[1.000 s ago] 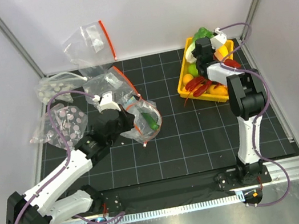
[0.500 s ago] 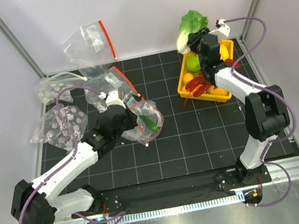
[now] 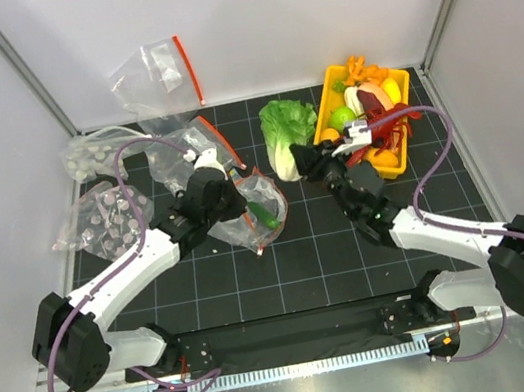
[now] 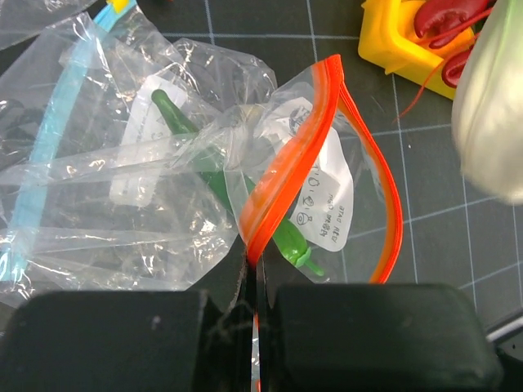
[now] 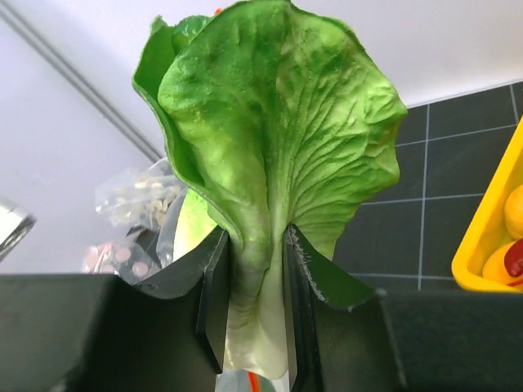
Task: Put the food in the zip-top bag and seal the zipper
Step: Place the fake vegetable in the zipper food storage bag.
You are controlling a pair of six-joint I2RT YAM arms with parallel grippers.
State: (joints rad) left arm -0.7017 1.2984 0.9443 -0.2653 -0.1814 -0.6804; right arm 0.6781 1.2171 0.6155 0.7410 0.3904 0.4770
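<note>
Since the earlier frame, the right gripper (image 3: 309, 160) has carried the lettuce (image 3: 284, 133) from above the yellow tray (image 3: 327, 83) to mid-desk (image 3: 302, 250), just beside the zip-top bag (image 3: 262, 206). Its jaws clamp the pale base. The left gripper (image 4: 255, 282) is closed on the zipper (image 4: 288, 159); the bag mouth gapes open.

A robotics lab test cell: plain white panel walls (image 3: 310, 5) on aluminium posts (image 3: 16, 67) box in a black, grid-marked tabletop (image 3: 302, 250), with a left arm (image 3: 115, 283) and right arm (image 3: 451, 234), trailing purple cables, bolted to a base plate (image 3: 296, 330) along its near edge.
</note>
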